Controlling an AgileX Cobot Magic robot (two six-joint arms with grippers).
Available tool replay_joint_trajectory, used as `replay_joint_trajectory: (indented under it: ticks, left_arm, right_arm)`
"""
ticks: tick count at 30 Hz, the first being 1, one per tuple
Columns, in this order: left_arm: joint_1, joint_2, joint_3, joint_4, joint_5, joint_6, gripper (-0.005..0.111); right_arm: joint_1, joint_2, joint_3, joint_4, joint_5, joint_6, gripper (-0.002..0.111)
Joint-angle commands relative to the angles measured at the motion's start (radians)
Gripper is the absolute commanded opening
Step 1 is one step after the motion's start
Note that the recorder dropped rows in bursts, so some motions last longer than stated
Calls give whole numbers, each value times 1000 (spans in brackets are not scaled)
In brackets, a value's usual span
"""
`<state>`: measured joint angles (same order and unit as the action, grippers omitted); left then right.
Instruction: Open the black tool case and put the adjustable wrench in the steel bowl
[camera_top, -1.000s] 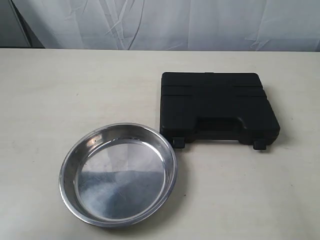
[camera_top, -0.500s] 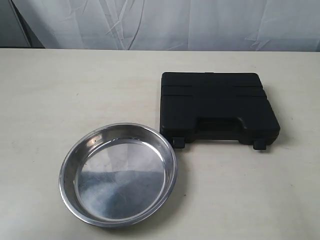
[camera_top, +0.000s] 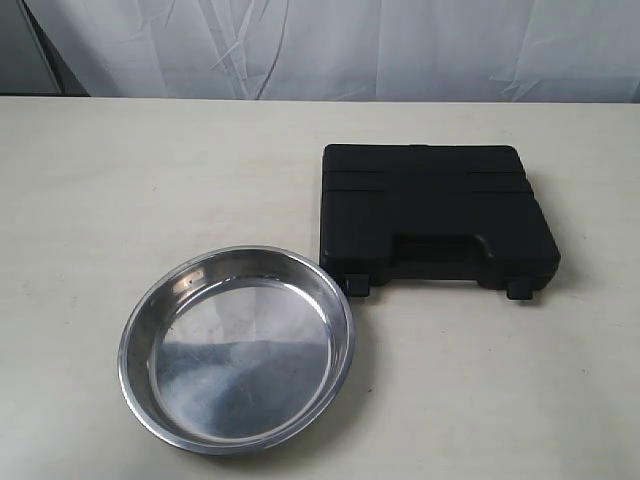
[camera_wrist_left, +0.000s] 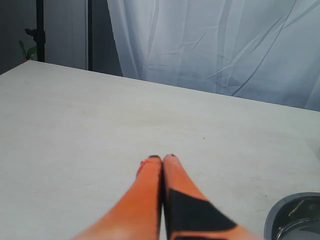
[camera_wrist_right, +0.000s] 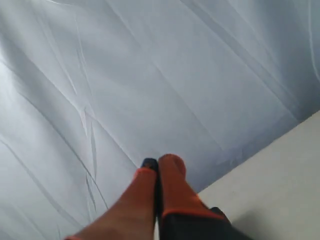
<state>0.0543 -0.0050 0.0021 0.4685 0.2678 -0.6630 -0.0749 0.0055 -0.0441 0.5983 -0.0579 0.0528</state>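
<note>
Opening not begun: the flat black plastic tool case (camera_top: 435, 215) lies shut; both arms' jaws are together, empty. Next we must free its 2 latches (camera_top: 357, 285).

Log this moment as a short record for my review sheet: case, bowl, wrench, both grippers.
case: flat black moulded plastic tool case, lid closed, lying on the pale table
bowl: wide shallow shiny steel bowl, empty, nearer the exterior camera and left of the case
wrench: not visible
left gripper: shut, holding nothing, over the table
right gripper: shut, holding nothing, pointed toward the white curtain
</note>
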Motion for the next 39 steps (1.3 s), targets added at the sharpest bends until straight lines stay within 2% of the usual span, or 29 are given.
replay_joint_trajectory:
  ticks: [1, 7, 11, 14, 15, 19, 20, 22, 24, 27, 28, 30, 33, 39]
  left_arm:
    - [-6, 5, -2, 4, -8, -6, 0]
    - [-6, 5, -2, 4, -8, -6, 0]
    - [-6, 5, -2, 4, -8, -6, 0]
    - [-6, 5, -2, 4, -8, -6, 0]
    - [-6, 5, -2, 4, -8, -6, 0]
    - [-6, 5, -2, 4, -8, -6, 0]
    - [-6, 5, -2, 4, -8, -6, 0]
    - [-6, 5, -2, 4, -8, -6, 0]
    - [-6, 5, -2, 4, -8, -6, 0]
    - [-6, 5, -2, 4, -8, -6, 0]
    - [-6, 5, -2, 4, -8, -6, 0]
    - [-6, 5, -2, 4, -8, -6, 0]
    - [-6, 5, -2, 4, -8, -6, 0]
    - [-6, 5, -2, 4, -8, -6, 0]
  right_arm:
    - [-4, 106, -166, -138, 131, -15, -1]
    - [-4, 522, -591, -430, 470, -111, -1]
    - [-4, 851, -888, -447, 712, -311, -1]
    - [-4, 1063, -1039, -340, 798, -453, -1]
    - [-4, 1186, -1109, -231, 835, -625, -1]
    - [-4, 1512, -1199, 114, 1038, -1129, 1]
    - [3, 1555, -1201, 148, 1070, -1201, 5]
    - [72, 1676, -1201, 125, 1163, -1344, 36]
    - [158, 1733, -1201, 94, 1154, -1372, 51]
    - [300, 1754, -1201, -70, 1057, -1376, 48]
    - [371, 1756, -1199, -182, 1017, -1328, 47]
    - [449, 1756, -1197, -371, 980, -1203, 47]
    - [495, 1770, -1197, -477, 965, -1095, 47]
    - [506, 1837, -1197, -502, 949, -1074, 47]
